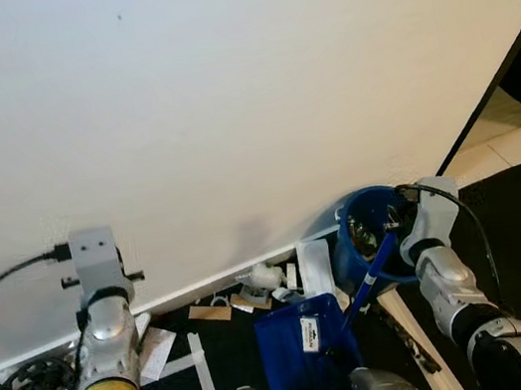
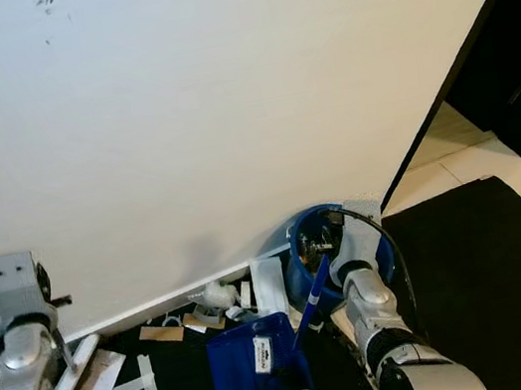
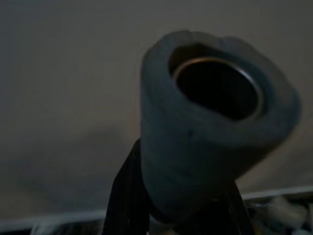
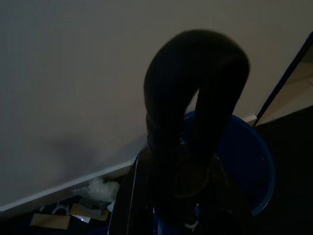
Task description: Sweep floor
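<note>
Against the foot of the white wall (image 1: 225, 110), on the black floor covering (image 2: 475, 268), a scatter of white paper scraps and brown cardboard bits (image 1: 248, 296) is seen, with a round blue plastic bin (image 1: 367, 227) just beside it. A blue plastic dustpan (image 1: 302, 344) with a white label stands near the litter, its slim blue handle (image 1: 372, 281) slanting up toward the right arm.

The right gripper (image 4: 186, 166) is closed around a black looped handle end (image 4: 195, 73) in front of the bin. The left gripper (image 3: 171, 215) is pinched on a thick grey foam-sleeved tube end (image 3: 215, 117), judged to be the broom's handle; the broom head cannot be made out.

The step in hand is judged to be gathering the debris along the skirting. The next move calls for the dustpan's lip to be set flat beside the scraps and the broom to be drawn toward it, without knocking the bin.
</note>
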